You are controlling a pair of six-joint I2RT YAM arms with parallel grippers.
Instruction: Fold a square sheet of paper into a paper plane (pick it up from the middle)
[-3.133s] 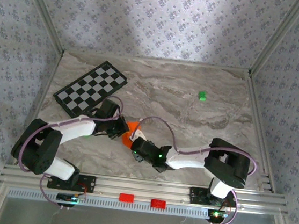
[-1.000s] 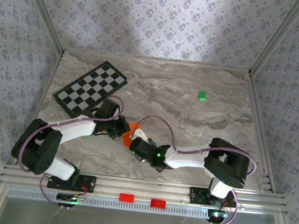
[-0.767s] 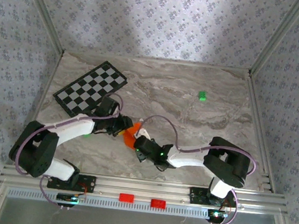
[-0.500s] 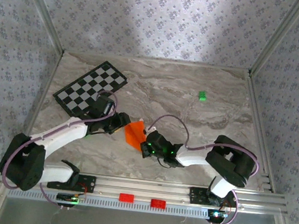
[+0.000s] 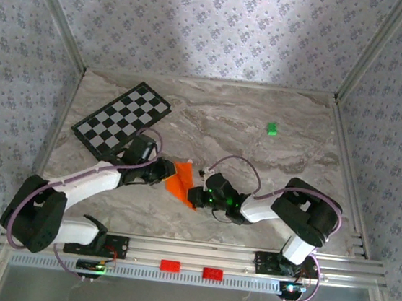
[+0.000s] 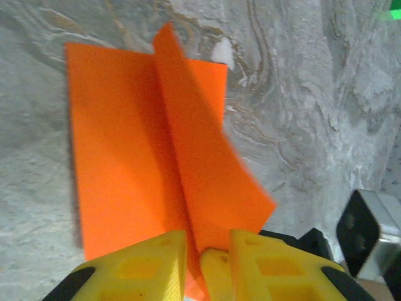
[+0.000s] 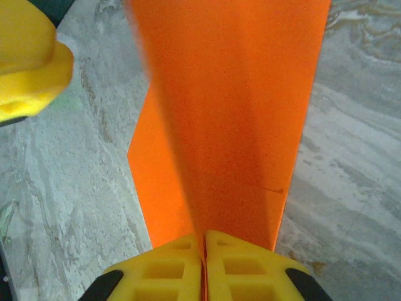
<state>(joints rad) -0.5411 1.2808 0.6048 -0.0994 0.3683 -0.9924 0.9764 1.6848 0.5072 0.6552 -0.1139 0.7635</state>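
1. Worktop [image 5: 271, 169]: grey marbled surface. The orange paper [image 5: 181, 179] lies near its middle, slightly left of centre and towards the near edge, between the two end effectors.
2. Orange paper: partly folded. In the left wrist view the orange paper [image 6: 125, 144] lies flat on one side, and a flap rises from a centre crease on the other.
3. Left end effector [image 5: 164, 175]: positioned at the left edge of the paper. In the left wrist view the left end effector [image 6: 207, 243] has its jaws narrowly apart, with the paper showing beyond the empty gap. It is not pinching the paper.
4. Right end effector [image 5: 195, 193]: positioned at the paper's near right corner. In the right wrist view the right end effector [image 7: 205, 241] has its jaws pressed together, clamping the orange paper [image 7: 232, 113] at its fold.
5. Checkered board [image 5: 122, 121]: far left, well apart from the paper.
6. Green block [image 5: 271, 129]: far right, well apart from the paper.
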